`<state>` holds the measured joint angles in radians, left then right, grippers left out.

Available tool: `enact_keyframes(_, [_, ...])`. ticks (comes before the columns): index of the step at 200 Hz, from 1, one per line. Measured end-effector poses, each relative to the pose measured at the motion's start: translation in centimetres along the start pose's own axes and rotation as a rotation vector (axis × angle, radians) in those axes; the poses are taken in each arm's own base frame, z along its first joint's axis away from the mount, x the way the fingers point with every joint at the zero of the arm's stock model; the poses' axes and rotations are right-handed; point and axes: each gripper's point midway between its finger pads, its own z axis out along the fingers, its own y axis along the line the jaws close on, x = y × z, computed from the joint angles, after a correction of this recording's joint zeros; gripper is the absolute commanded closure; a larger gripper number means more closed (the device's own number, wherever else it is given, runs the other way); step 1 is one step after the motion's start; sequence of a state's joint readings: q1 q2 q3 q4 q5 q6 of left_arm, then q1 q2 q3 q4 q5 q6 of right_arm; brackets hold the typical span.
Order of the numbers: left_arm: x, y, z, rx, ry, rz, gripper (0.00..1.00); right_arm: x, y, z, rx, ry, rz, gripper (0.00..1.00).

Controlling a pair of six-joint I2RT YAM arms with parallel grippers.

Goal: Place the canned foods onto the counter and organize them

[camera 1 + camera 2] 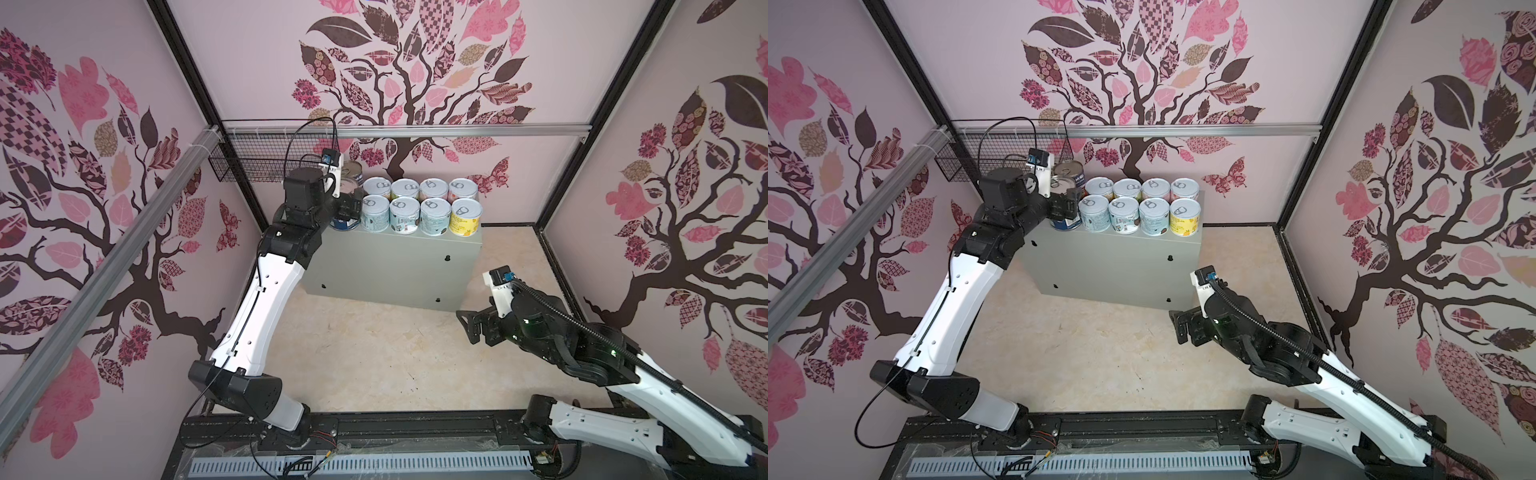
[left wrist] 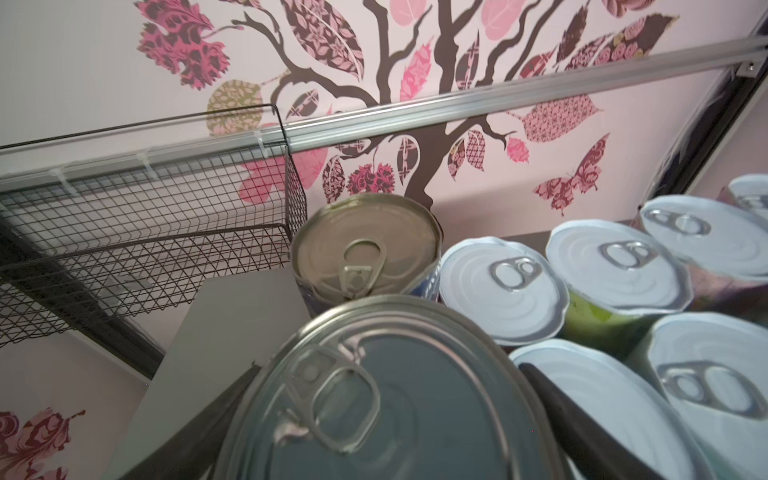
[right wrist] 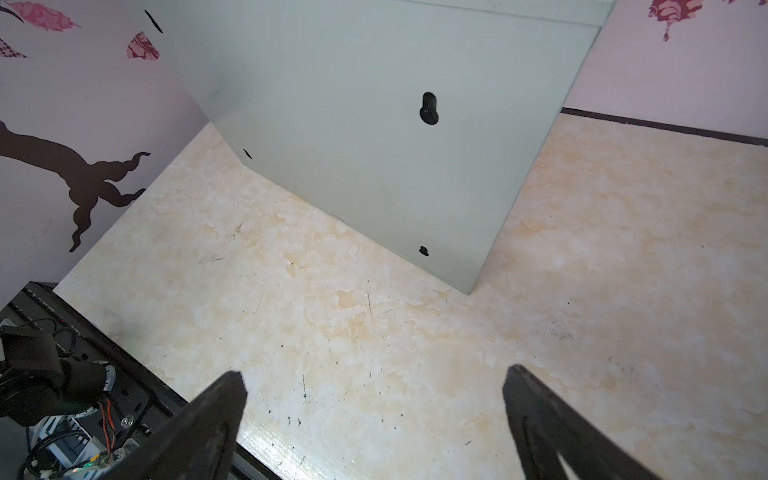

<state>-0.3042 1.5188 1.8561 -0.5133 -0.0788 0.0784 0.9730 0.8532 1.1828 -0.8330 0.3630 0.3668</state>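
Note:
Several short pastel-labelled cans [image 1: 404, 216] [image 1: 1123, 214] stand in two rows on the grey counter [image 1: 395, 266] [image 1: 1108, 266]. At their left end stand two taller cans. The dark blue one [image 1: 345, 223] [image 2: 395, 415] is in front and the other tall can [image 1: 354, 168] [image 2: 365, 245] is behind it. My left gripper [image 1: 349, 205] [image 2: 386, 370] is open. Its fingers flank the dark blue can, which rests on the counter, and a thin gap shows at one finger. My right gripper [image 1: 467, 328] [image 3: 374, 374] hangs open and empty over the floor, near the counter's front right corner.
A black wire mesh basket [image 1: 249, 166] [image 2: 145, 232] hangs on the rail at the back left, just beyond the counter's left end. Beige marbled floor [image 1: 374, 353] stretches in front of the counter. Patterned walls close in the back and both sides.

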Motion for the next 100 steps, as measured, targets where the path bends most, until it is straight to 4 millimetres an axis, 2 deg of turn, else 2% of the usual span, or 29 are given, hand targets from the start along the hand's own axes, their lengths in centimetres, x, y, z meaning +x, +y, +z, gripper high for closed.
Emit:
enact_keyframes(20, [-1.8, 0.2, -1.1, -0.005, -0.061, -0.005, 0.02, 0.0, -0.2, -0.3, 0.006, -0.001, 0.003, 0.00])
enact_keyframes(44, [-4.4, 0.7, -3.3, -0.018, -0.134, -0.012, 0.02, -0.5, -0.7, -1.0, 0.023, -0.019, 0.010, 0.00])
enact_keyframes(75, [-8.5, 1.5, -7.3, -0.039, -0.244, -0.026, 0.02, -2.5, -1.2, -2.7, 0.032, -0.080, 0.043, 0.00])
enact_keyframes(100, [-9.9, 2.2, -11.4, -0.054, -0.293, -0.051, 0.02, -3.4, -1.8, -4.1, 0.043, -0.118, 0.072, 0.00])
